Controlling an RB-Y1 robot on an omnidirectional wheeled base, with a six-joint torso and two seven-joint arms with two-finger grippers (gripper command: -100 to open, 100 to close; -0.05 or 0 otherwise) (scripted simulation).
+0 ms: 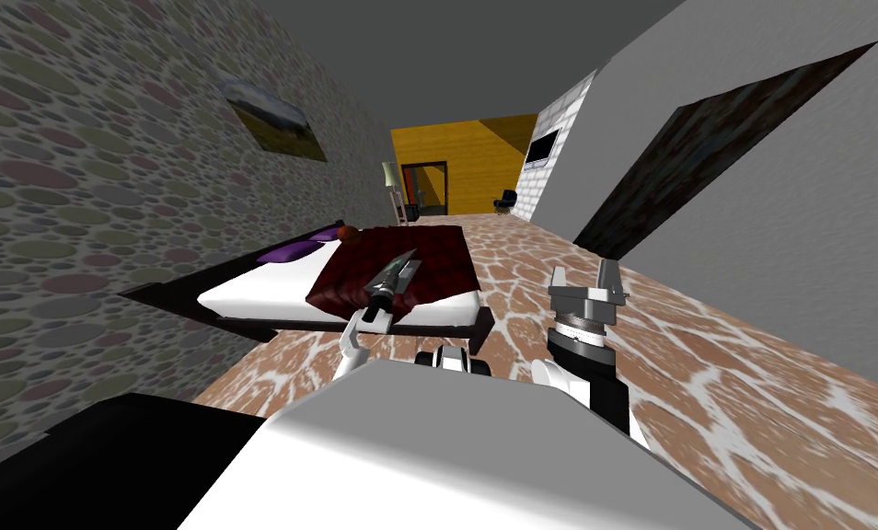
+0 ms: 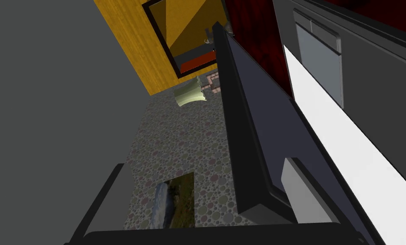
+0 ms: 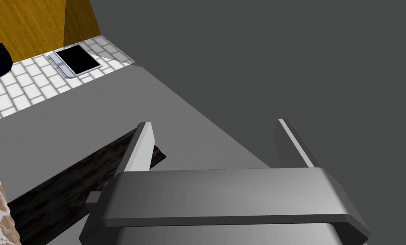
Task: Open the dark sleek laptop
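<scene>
- Though the right gripper [image 1: 586, 276] hangs spread and empty beside the body, it looks like little risk.
- Nearer the work, the left gripper [image 2: 206, 166] is spread wide and clasps nothing. One finger [image 2: 298, 191] sits against the inner face of the part-raised lid [image 2: 249, 127] and could slip off, dropping it.
- Beyond, the laptop [image 1: 398, 269] rests on the bed's red blanket [image 1: 437, 253], so pushing may slide it instead.

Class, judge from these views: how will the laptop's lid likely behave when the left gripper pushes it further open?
The lid looks a thin, rigid panel, so it probably swings on its hinge without bending. The laptop rests on a blanket over a mattress, so its base may slide or tip when pushed.
</scene>
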